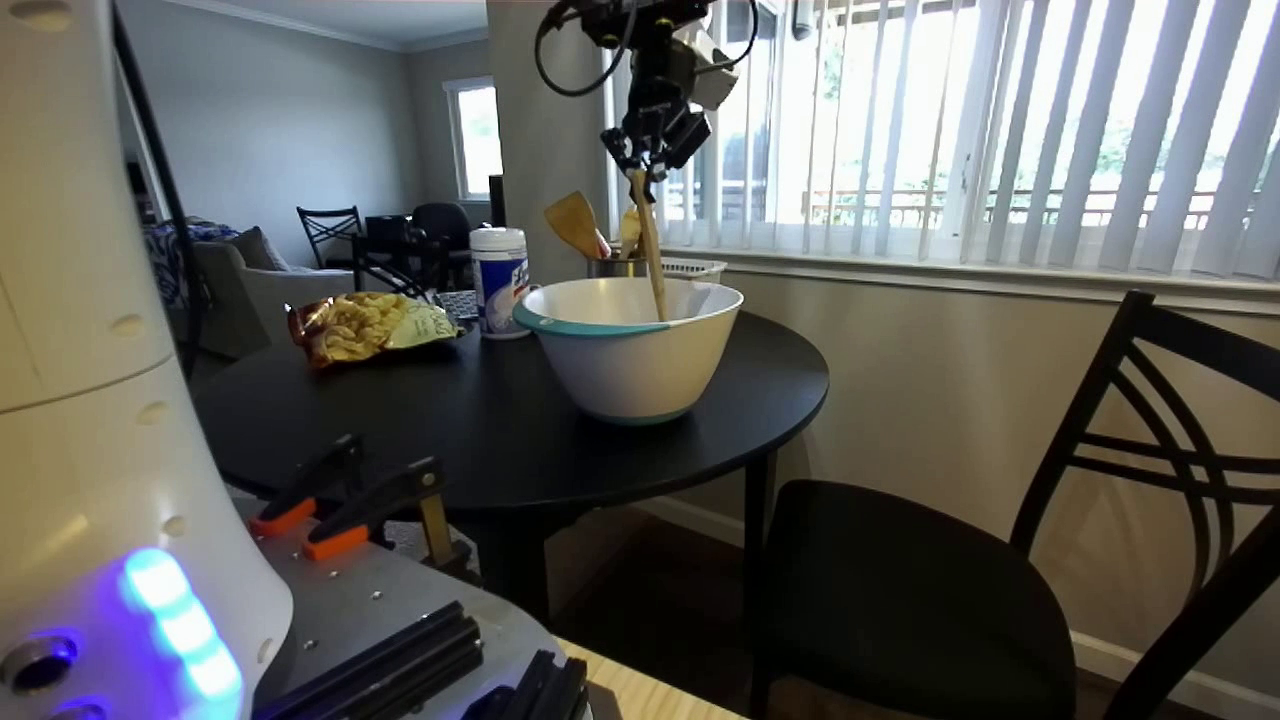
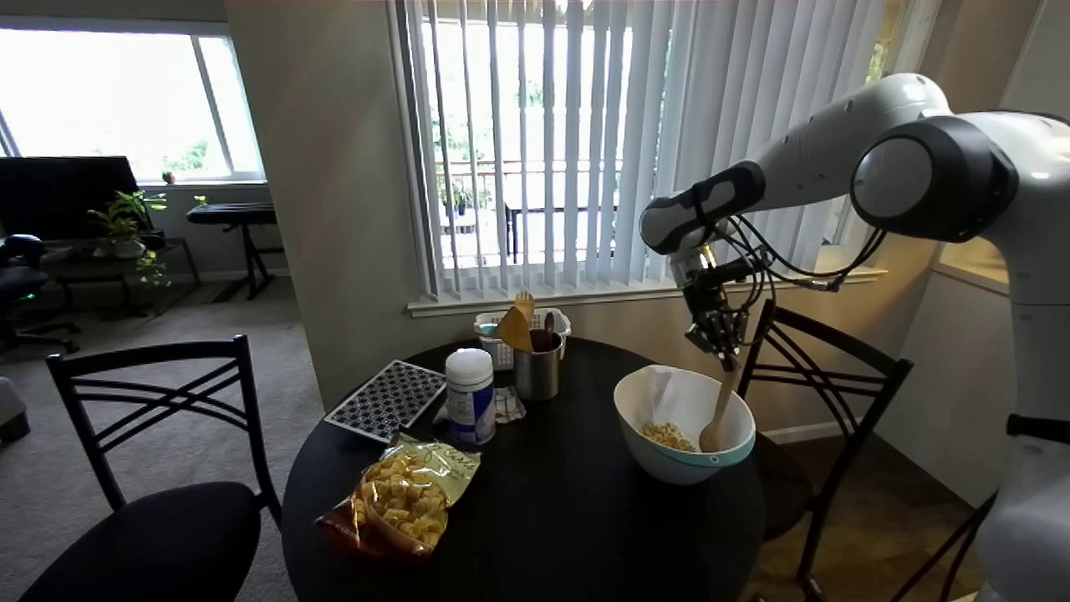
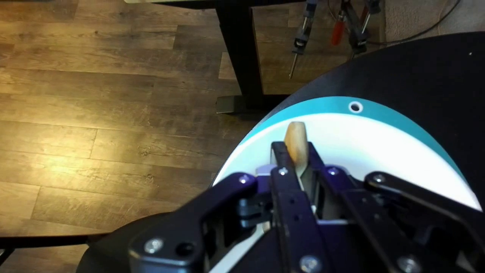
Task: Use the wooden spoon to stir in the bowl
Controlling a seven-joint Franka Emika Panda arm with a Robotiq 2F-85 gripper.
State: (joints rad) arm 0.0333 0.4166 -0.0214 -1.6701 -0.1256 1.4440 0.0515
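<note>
The wooden spoon (image 1: 649, 250) leans in the white bowl (image 1: 640, 372) with its handle up. In an exterior view, the spoon's head (image 2: 711, 436) is inside the bowl (image 2: 656, 458), by the teal-rimmed side, beside small yellow pieces (image 2: 667, 435). My gripper (image 1: 643, 168) is above the bowl, shut on the top of the spoon handle; it also shows in an exterior view (image 2: 729, 358). In the wrist view, the fingertips (image 3: 295, 148) clasp the handle end (image 3: 296, 139) over the bowl's teal rim (image 3: 326, 105). The spoon's head is hidden there.
A steel utensil holder (image 2: 537, 374) with broad wooden utensils, a white basket (image 2: 547, 322), a wipes canister (image 2: 471, 400), a patterned board (image 2: 384, 401) and a snack bag (image 2: 405, 506) stand or lie on the round black table (image 2: 552, 535). A chair (image 1: 900, 590) stands close by.
</note>
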